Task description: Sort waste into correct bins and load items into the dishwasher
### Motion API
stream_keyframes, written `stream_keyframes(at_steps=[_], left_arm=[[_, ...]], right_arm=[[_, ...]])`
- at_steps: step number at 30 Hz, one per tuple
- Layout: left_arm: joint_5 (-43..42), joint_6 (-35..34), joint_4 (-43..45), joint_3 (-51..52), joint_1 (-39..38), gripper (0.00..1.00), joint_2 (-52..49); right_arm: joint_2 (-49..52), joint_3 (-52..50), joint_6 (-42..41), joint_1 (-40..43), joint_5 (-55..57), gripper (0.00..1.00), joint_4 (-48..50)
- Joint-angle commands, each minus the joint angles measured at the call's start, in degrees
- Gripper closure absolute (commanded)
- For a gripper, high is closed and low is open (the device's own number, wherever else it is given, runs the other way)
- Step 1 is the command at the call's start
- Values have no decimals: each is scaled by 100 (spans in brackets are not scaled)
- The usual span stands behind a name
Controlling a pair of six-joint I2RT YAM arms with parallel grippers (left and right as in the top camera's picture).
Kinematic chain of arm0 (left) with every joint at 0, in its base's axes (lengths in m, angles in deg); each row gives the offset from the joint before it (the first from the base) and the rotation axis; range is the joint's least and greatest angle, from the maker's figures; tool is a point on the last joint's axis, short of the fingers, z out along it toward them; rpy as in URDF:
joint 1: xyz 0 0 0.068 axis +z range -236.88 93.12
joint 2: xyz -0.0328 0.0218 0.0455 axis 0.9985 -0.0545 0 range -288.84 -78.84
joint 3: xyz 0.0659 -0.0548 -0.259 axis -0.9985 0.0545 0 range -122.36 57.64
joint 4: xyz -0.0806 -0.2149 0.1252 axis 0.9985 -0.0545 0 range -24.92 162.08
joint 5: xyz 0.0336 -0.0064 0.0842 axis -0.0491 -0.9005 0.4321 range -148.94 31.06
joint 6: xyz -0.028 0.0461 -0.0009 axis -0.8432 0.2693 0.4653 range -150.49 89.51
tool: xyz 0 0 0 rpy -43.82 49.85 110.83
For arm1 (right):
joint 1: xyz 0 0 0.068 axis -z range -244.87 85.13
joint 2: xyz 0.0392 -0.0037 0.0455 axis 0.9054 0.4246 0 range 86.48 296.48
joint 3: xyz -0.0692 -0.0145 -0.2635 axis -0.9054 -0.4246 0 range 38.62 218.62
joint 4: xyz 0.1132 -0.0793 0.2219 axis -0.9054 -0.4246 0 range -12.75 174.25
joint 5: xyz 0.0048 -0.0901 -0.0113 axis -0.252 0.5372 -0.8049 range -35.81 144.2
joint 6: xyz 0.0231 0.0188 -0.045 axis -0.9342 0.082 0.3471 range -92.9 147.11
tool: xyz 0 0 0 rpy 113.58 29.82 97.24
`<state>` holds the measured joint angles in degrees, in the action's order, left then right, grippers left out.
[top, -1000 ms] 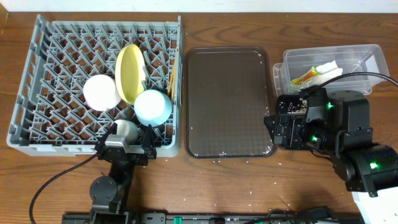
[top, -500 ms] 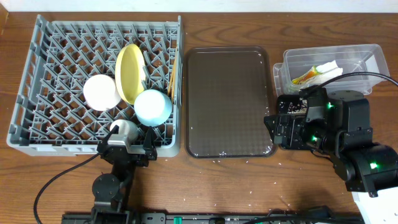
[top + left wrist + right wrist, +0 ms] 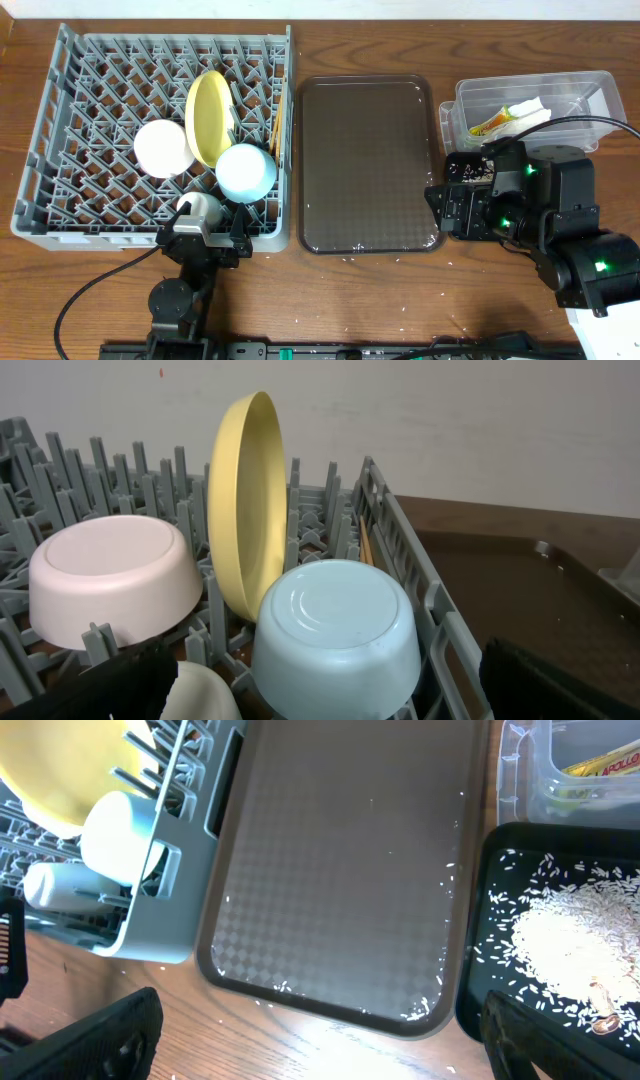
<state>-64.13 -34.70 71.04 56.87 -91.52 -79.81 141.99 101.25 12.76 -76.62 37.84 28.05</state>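
Observation:
The grey dish rack (image 3: 60,130) holds the upright yellow plate (image 3: 207,118), the upturned white bowl (image 3: 163,148), the upturned light blue bowl (image 3: 246,172), the white cup (image 3: 201,208) and the chopsticks (image 3: 275,125). My left gripper (image 3: 210,232) is open and empty at the rack's front edge, with the blue bowl (image 3: 335,630) and plate (image 3: 245,500) ahead of its fingers (image 3: 330,695). My right gripper (image 3: 330,1040) is open and empty above the table. The black tray (image 3: 500,970) holds rice (image 3: 570,935). The clear tub (image 3: 580,85) holds the wrapper (image 3: 530,110) and sachet (image 3: 490,125).
The brown serving tray (image 3: 368,165) lies between the rack and the bins, with loose rice grains (image 3: 445,900) along its right and front rim and on the wood beside it. My right arm (image 3: 540,210) hides most of the black tray from overhead.

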Motion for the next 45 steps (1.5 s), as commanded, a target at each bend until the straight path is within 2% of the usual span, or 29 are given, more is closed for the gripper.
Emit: stream_keyframes(at_steps=[1,5,7,11,12,13,15,20,25,30,35,41,45], left_arm=[[-81,76,-254,52,20,2,-7],[-81,76,-254,52,20,2,-7],[-81,76,-254,52,20,2,-7],[-81,76,-254,52,20,2,-7],[-81,76,-254,52,20,2,-7],[-81,76,-254,52,20,2,-7],[-79,76,-254,52,20,2,-7],[-81,76,-254,52,20,2,-7],[-81,76,-254,52,20,2,-7],[-81,76,-254,52,20,2,-7],[-81,76,-254,52,17,2,-7],[-81,76,-254,52,20,2,-7],[-81,76,-254,52,20,2,-7]], right_arm=[[0,26,269,44,772,1,-31],[-7,-44,289,44,1071,1,-175],[-140,-332,286,44,1554,1,417],[-968,-2267,337,50,1792,1,3930],[-1440,-3093,496,48,1786,1,5134],[-1845,-3606,575,50,1786,1,5748],[-2614,-4308,710,50,1788,1,6279],[-4522,-5224,931,105,1788,1,5893],[-5560,-5740,927,435,1784,1,5777],[-5523,-6216,907,518,1755,1,6271],[-5523,-6236,907,514,1738,1,6231],[-5523,-6234,907,514,1742,1,5241],[-5484,-6231,909,514,1742,1,5202]])
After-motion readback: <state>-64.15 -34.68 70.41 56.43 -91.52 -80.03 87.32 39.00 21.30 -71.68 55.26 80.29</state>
